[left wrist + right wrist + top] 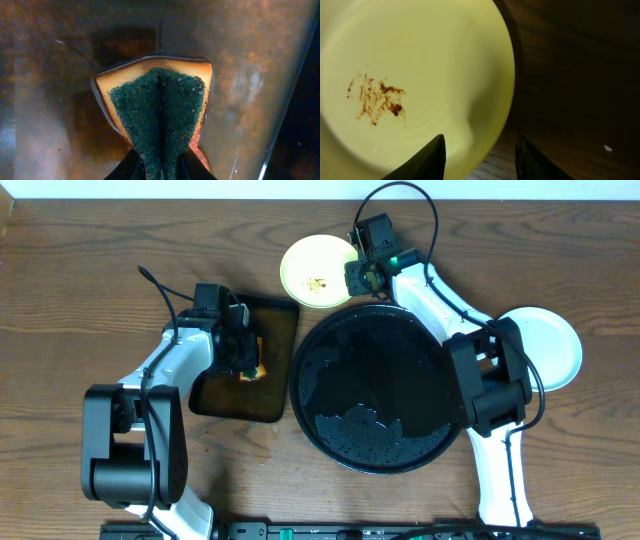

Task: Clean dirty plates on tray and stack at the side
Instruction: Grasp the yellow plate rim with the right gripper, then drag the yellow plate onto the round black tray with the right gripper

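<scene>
The pale yellow plate point(315, 270) with brown smears lies on the table just beyond the far-left rim of the large round black tray point(380, 385). In the right wrist view the plate point(410, 75) fills the left side. My right gripper point(362, 275) is open, its fingers point(480, 155) straddling the plate's right rim, one over the plate and one outside it. A pale mint-white plate point(545, 345) lies at the right of the tray; whether another lies under it I cannot tell. My left gripper point(245, 360) is shut on a green-and-orange sponge point(157, 105).
The sponge rests in a dark rectangular tray point(240, 395) left of the round tray; its wet brown floor point(50, 100) shows in the left wrist view. The round tray's surface is wet and glossy with no plate on it. The right arm's body spans the tray's right side.
</scene>
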Tool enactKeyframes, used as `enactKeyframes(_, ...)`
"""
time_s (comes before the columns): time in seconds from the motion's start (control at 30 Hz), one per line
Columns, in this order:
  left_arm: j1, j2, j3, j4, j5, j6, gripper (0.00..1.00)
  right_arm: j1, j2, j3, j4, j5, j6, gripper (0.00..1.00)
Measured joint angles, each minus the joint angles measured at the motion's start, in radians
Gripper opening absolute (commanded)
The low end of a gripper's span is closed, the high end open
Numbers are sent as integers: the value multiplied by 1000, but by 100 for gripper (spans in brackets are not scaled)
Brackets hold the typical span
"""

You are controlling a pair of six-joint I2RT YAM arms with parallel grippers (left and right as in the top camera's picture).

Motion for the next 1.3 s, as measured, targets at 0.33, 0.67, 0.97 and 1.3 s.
enactKeyframes(0.33, 0, 0, 0, 0, 0, 0, 20, 0, 0, -22, 1, 0, 63, 39)
enactKeyframes(0.67, 0, 0, 0, 0, 0, 0, 20, 0, 18, -27, 2, 0, 111, 27)
enactKeyframes(0.97, 0, 0, 0, 0, 0, 0, 20, 0, 30, -28, 26, 4, 150, 1)
enactKeyframes(1.3, 0, 0, 0, 0, 0, 0, 20, -3, 20, -28, 23, 21, 178, 1)
